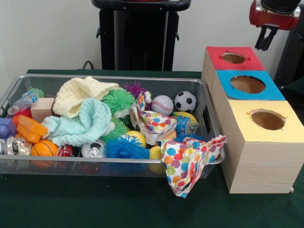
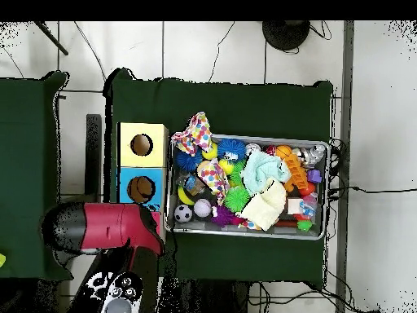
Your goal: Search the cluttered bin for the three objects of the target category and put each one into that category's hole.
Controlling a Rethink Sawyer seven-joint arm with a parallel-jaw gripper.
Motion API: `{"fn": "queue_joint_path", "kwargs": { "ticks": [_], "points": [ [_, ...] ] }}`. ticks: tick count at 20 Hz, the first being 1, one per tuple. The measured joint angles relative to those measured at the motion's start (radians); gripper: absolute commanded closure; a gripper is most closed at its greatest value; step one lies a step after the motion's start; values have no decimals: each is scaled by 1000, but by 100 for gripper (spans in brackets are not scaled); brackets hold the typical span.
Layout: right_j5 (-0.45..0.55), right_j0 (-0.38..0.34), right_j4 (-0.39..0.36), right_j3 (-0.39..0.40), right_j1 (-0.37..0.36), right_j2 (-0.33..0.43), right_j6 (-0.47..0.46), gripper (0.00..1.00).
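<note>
We see the gripper (image 1: 266, 42) to the right of the red hole (image 1: 233, 58), fingers close, carrying nothing. In the bin (image 1: 118, 78), the polka-dot cloth (image 1: 190, 164) would crumple; we would pinch a raised fold.

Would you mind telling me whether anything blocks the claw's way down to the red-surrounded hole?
Nothing visible does: in the front view the claw hangs to the right of the red-surrounded hole, and the hole's opening is uncovered.

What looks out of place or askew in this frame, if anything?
One thing: a polka-dot cloth is draped over the bin's rim at the corner nearest the yellow-topped box, with part hanging outside onto the green table cover. Everything else lies inside the bin. The gripper hangs beside the boxes.
</note>
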Motion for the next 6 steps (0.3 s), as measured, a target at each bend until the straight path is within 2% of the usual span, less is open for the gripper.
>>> {"fn": "queue_joint_path", "kwargs": {
  "ticks": [6],
  "points": [
    [0, 1, -12, -84, 4, -34, 0, 100]
  ]
}}
